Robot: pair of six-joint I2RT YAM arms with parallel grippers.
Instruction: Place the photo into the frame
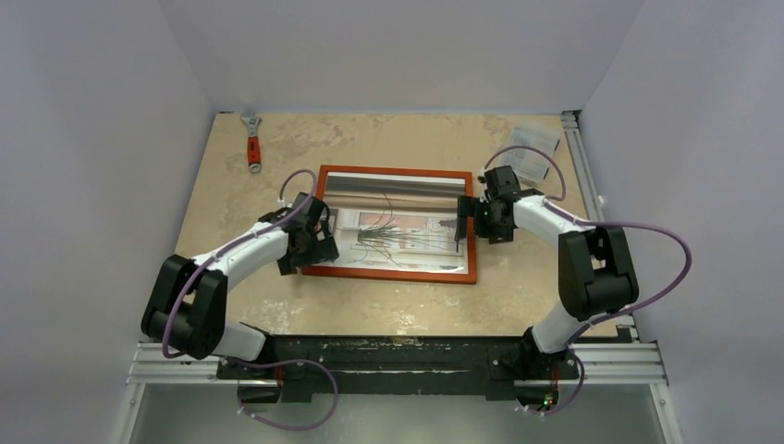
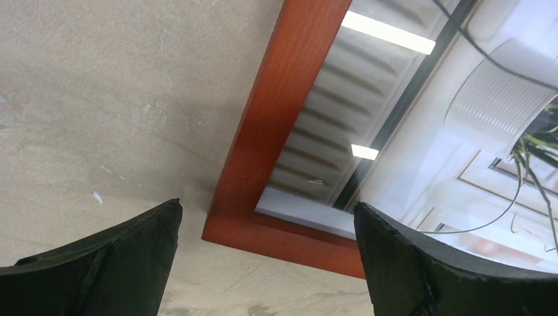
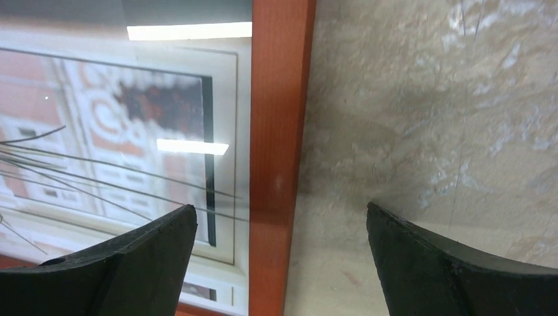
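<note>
My left jaws and right jaws both gape wide, holding nothing. The photo (image 1: 398, 231) lies inside the frame (image 1: 398, 275) — its left corner below and between my left jaws, its right rail between my right jaws. Placing looks done; next, I should lift clear without snagging.

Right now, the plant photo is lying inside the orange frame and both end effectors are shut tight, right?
Not quite. They are open: the left end effector and the right end effector have jaws spread wide, gripping nothing, as the wrist views show. The photo does lie inside the frame.
</note>
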